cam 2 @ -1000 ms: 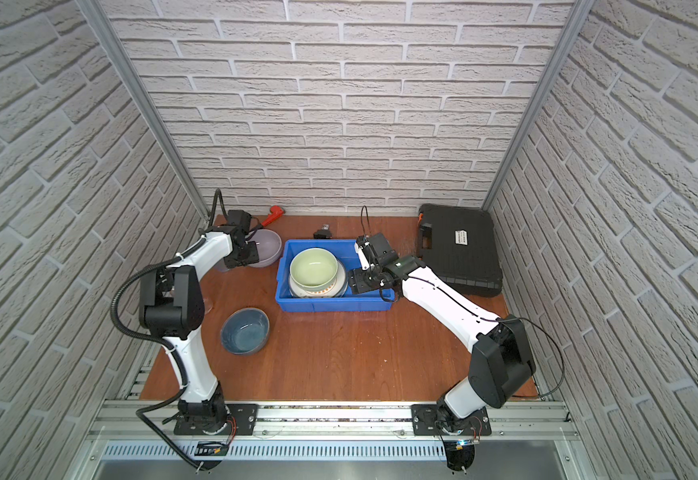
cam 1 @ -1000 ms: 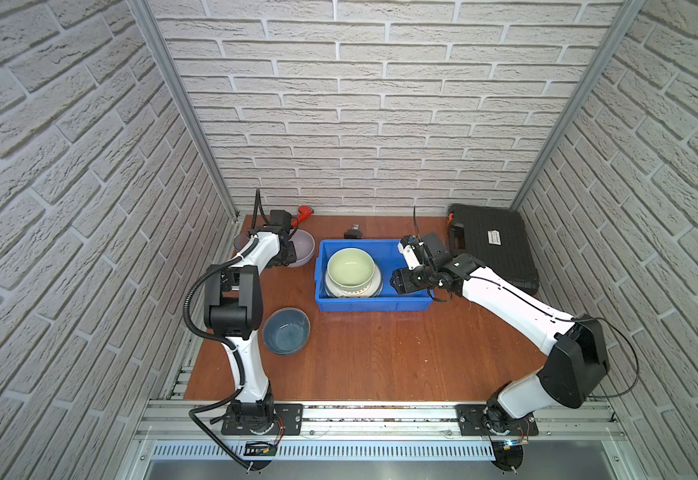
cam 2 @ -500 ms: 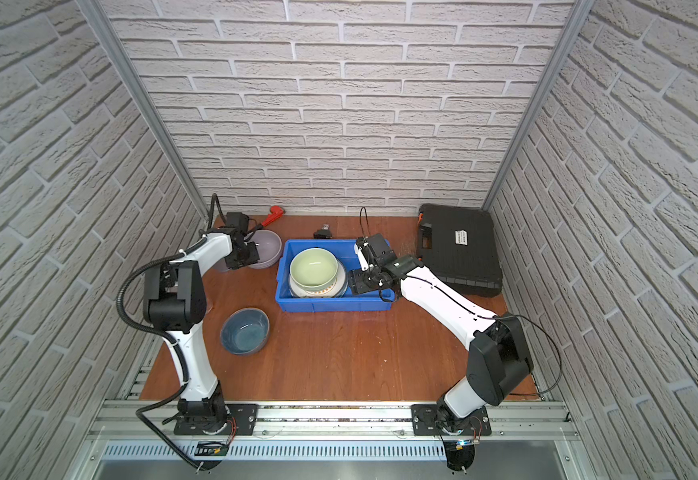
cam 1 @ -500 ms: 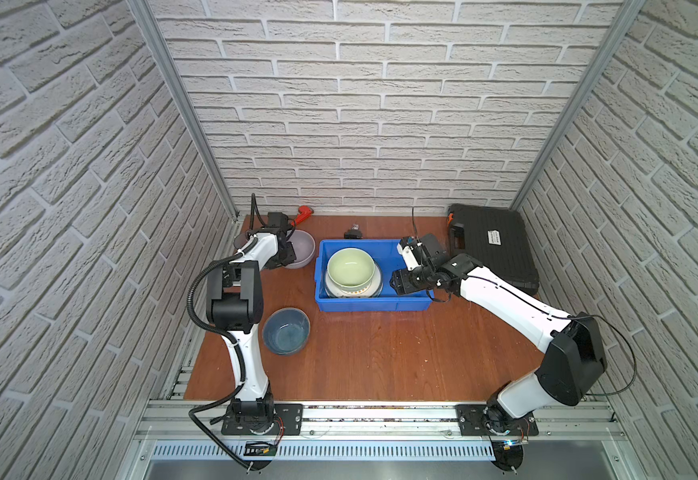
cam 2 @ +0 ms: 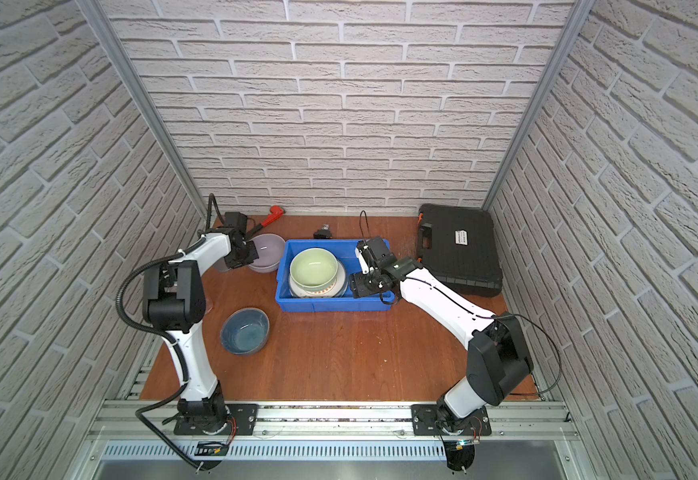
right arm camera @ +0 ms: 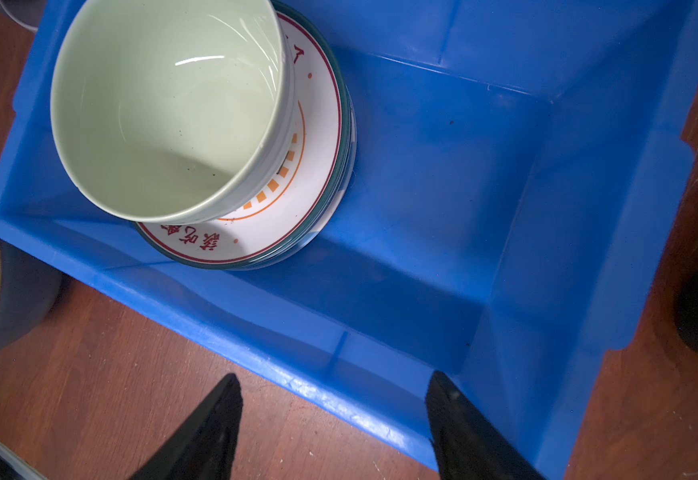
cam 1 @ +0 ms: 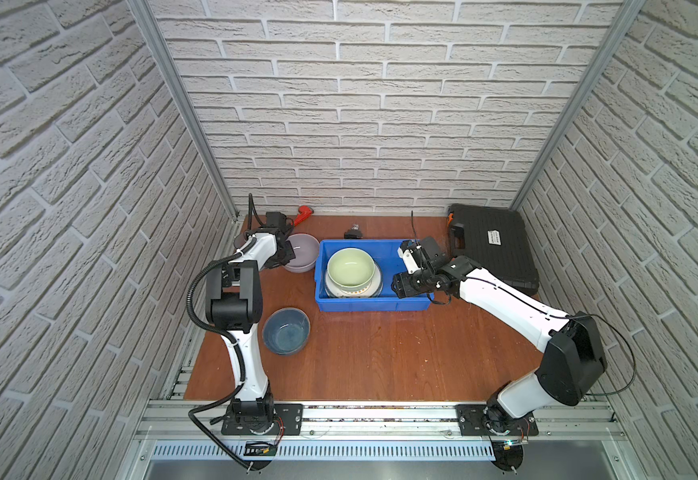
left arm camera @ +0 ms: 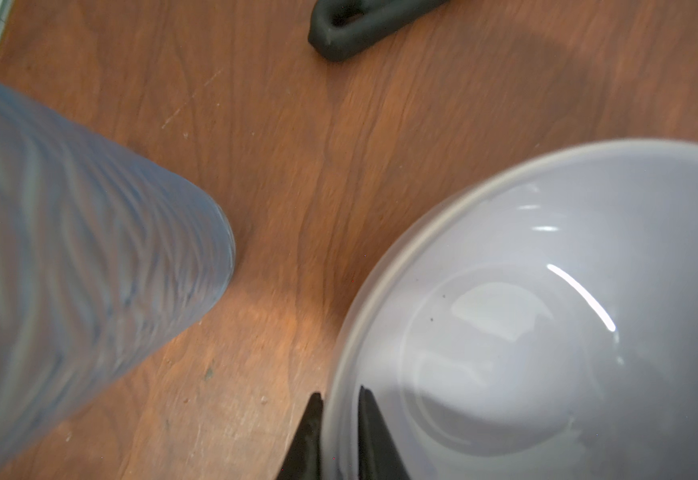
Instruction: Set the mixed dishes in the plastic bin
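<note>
In the left wrist view a ribbed bluish tumbler (left arm camera: 68, 270) stands near the lilac bowl (left arm camera: 547, 311), apart from it. The left gripper (left arm camera: 340, 401) pinches that bowl's rim, one finger inside and one outside. In both top views the lilac bowl sits at ten o'clock of the blue plastic bin (cam 1: 380, 305), and the dark blue bowl (cam 1: 286, 336) at eight o'clock. In the bin's nine o'clock half, the pale green bowl (cam 1: 350, 267) rests on stacked plates, the teal-rimmed lettered plate (right arm camera: 322, 158) showing. The right gripper (right arm camera: 332, 386), spread and empty, hovers over the bin's five o'clock edge.
</note>
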Robot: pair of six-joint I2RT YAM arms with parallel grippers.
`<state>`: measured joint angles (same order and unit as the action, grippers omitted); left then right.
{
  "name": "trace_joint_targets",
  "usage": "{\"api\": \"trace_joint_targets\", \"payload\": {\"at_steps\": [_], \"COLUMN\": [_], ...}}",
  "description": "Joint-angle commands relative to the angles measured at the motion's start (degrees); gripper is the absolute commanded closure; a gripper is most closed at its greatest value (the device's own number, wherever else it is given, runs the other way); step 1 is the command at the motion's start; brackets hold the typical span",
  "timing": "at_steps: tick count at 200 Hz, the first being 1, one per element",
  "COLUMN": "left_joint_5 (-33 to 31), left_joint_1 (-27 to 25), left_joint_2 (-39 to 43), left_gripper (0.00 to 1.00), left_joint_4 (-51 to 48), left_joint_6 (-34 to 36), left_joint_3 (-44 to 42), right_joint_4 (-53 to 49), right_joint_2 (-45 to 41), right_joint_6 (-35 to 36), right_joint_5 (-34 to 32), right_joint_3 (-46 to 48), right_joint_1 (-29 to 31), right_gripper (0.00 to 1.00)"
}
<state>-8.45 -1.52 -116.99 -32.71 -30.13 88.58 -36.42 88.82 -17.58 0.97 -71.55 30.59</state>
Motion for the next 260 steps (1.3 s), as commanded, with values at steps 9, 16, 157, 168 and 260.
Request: {"api": "trace_joint_targets", "payload": {"at_steps": [9,16,157,168,260], "left_joint_5": [0.4,0.4,-0.3,-0.4,-0.3], "left_joint_1": [0.4,0.5,0.7,0.7,0.7], "left_joint_2": [0.9,1.1,4.9,5.2,9.2], "left_gripper": [0.92,0.94,1.0,1.0,1.0], "left_joint_4": [-1.5,-1.4,-0.1,0.0,-1.0], "left_joint_6": [0.3,0.3,-0.5,-0.5,-0.6], "left_joint_3": [-2.0,-2.1,0.9,1.2,3.7], "right_joint_4": [0.8,0.8,1.0,1.0,2.3], "right_joint_2": [-2.1,-2.2,-3.1,-3.1,-2.8], "right_joint_6": [-0.8,-0.9,-1.2,-1.4,-1.8], "right_joint_5": [-0.5,-0.5,0.2,0.3,1.6], "right_joint_3": [1.5,1.7,3.4,3.6,4.6], "right_joint_1": [-0.1,-0.1,-0.1,-0.1,-0.1], "right_gripper": [0.28,0.28,0.28,0.29,0.29]}}
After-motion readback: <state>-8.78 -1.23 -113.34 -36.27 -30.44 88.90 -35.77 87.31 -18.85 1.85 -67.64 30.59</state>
